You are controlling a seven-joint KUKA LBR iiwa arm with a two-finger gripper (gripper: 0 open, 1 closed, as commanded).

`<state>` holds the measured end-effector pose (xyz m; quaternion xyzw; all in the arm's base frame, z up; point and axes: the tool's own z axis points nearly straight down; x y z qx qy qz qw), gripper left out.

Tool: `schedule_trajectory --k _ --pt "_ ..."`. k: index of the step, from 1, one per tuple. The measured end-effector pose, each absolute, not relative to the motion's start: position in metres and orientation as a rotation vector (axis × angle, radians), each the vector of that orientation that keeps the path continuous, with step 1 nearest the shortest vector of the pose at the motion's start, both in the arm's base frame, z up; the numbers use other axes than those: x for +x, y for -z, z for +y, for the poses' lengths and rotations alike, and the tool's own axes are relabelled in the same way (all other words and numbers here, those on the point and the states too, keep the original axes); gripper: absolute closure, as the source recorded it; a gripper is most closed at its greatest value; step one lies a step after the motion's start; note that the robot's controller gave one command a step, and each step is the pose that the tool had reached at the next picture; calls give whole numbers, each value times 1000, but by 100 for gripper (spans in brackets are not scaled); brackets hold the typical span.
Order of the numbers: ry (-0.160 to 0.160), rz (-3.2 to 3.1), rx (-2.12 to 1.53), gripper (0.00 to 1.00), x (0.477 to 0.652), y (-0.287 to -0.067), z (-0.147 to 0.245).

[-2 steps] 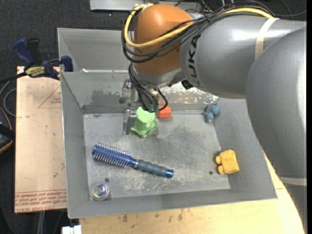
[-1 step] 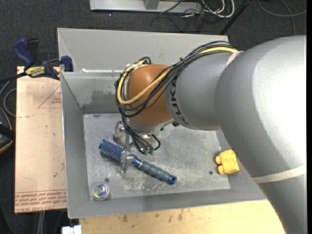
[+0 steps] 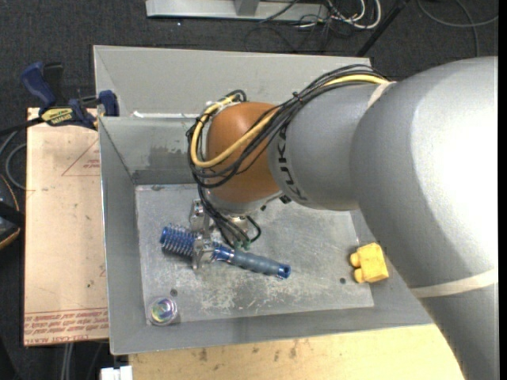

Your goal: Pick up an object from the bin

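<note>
My gripper [image 3: 202, 246] sits directly over the blue brush [image 3: 247, 262], at the neck between bristle head and handle. I cannot tell whether it is spread or closed there. The brush's long axis crosses under it, bristles left, handle trailing down-right.

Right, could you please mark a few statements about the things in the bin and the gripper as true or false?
1. The gripper is right over the blue brush, near where its bristled head meets its handle. True.
2. The yellow block lies against the brush. False: it lies apart from it, by the right side of the bin.
3. A small round shiny thing lies by the bin's near left corner. True.
4. The brush's handle points left. False: it points right, toward the yellow block.
</note>
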<state>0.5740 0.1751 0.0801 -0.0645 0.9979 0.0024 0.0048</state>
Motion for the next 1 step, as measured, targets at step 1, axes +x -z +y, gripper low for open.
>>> schedule_trajectory --k 1 --pt "-4 3119 -288 100 579 -215 177"
